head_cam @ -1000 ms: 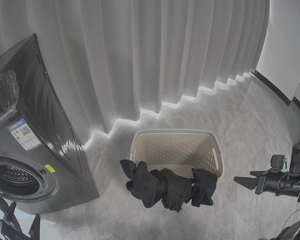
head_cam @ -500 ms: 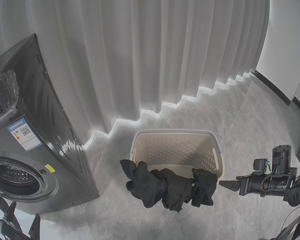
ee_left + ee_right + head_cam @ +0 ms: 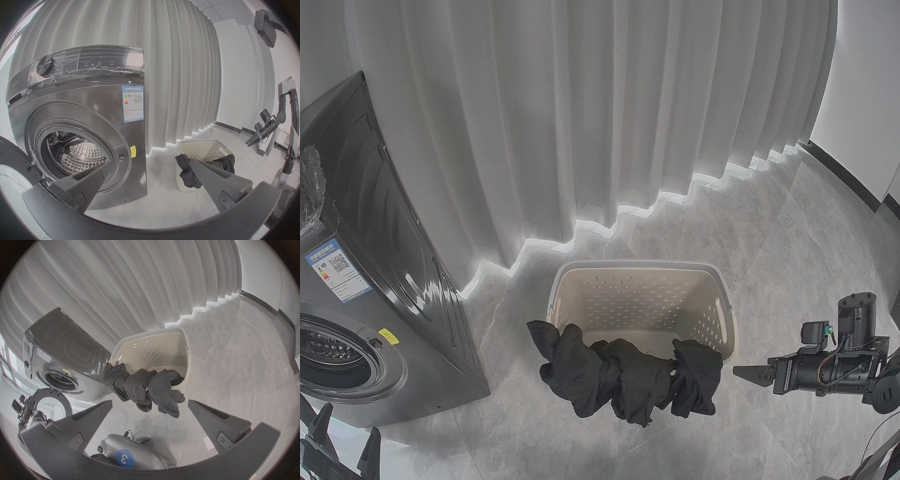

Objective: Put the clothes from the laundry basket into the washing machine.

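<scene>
Hanging over the near rim of the laundry basket (image 3: 640,267), black clothes (image 3: 625,378) are noted, draped partly outside. Washing machine (image 3: 375,312): placed left of the basket, door swung open. Right gripper (image 3: 747,373): held near the basket's right side, fingers spread wide, empty. Left gripper (image 3: 150,162): held low before the washing machine, fingers spread wide, empty.

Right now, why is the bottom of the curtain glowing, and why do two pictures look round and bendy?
Head view: light leaks under the curtain onto the floor, and bright streaks shine on the side of the washing machine. Left and right wrist views: wide lenses bulge everything, with dark corners around a round picture.
</scene>
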Available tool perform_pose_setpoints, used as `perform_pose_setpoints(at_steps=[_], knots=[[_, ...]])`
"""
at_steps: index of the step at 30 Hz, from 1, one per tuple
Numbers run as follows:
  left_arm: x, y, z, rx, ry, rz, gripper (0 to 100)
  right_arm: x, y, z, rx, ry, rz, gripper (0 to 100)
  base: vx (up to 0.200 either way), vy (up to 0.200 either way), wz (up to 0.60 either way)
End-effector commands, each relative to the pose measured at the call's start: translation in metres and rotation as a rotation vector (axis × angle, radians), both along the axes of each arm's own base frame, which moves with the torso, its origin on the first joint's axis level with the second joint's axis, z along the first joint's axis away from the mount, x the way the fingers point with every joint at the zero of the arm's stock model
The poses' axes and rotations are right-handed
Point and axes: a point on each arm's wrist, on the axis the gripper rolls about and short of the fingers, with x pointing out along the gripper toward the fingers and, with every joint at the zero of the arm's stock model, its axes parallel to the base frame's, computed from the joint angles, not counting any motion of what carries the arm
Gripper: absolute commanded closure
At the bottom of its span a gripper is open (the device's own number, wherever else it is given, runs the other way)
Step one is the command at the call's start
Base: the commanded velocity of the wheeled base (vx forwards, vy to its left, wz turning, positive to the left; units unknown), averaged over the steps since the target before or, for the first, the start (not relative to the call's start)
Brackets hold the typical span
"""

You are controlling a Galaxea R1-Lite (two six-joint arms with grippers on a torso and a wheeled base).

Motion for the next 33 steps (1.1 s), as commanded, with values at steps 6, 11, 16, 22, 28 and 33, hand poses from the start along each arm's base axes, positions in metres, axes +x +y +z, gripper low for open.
perform_pose_setpoints(at_steps=[6,11,16,22,28,33], knots=[[0.000,0.000,-0.005,-0.005,0.000,0.003,0,-0.006,0.008,-0.001,0.026,0.026,0.027,0,0.167,0.000,0.00],[0.000,0.000,-0.005,-0.002,0.001,0.000,0,-0.006,0.009,-0.004,0.023,0.040,0.028,0,0.040,0.000,0.00],[0.000,0.000,-0.005,-0.002,0.001,0.000,0,0.005,0.013,-0.018,0.011,0.076,0.028,0,0.000,0.000,0.00],[0.000,0.000,-0.005,-0.002,0.000,0.001,0,0.023,0.027,-0.045,0.030,0.078,0.036,0,0.000,0.000,0.00],[0.000,0.000,-0.005,0.000,0.001,0.000,0,0.033,0.039,-0.067,0.058,0.073,0.037,0,0.000,0.000,0.00],[0.000,0.000,-0.005,0.001,0.003,0.000,0,0.040,0.042,-0.082,0.049,0.062,0.017,0,0.000,0.000,0.00]])
